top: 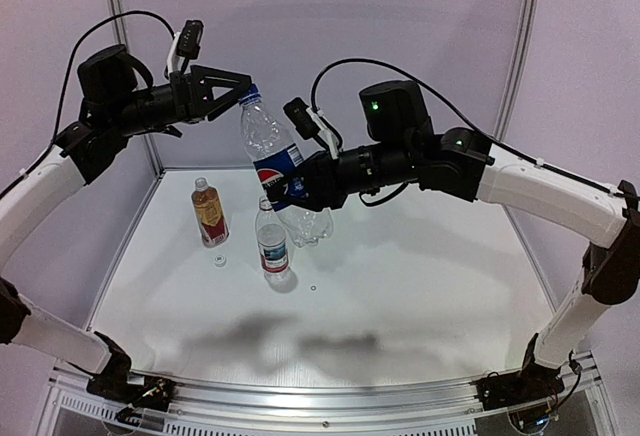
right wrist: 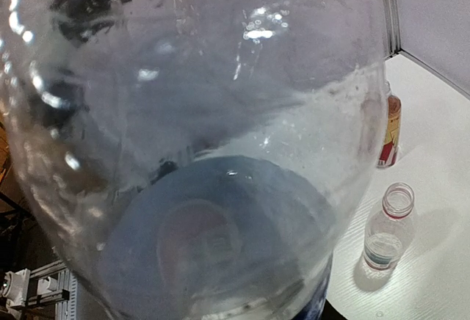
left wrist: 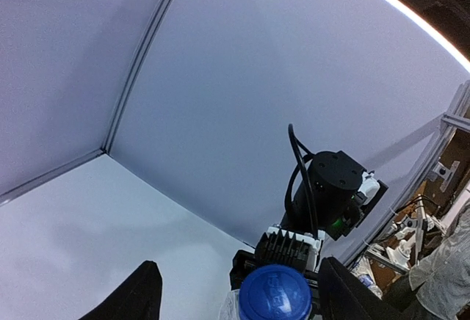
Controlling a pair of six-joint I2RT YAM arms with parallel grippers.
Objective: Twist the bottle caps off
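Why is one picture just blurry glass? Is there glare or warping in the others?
Right wrist: the bottle fills the frame, out of focus, speckled with highlights. Left wrist: the wide lens bows the wall seam, a bright strip flares top right, the cap is sharp. Top external: soft, smeared shadows on the table.

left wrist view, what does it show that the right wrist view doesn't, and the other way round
Only left wrist: the blue cap inside the open left gripper, gaps either side, and the right arm's wrist housing behind. Only right wrist: the amber bottle and the red-white label bottle, neck apparently open, standing on the table. Both: the blue-label bottle and the booth wall.
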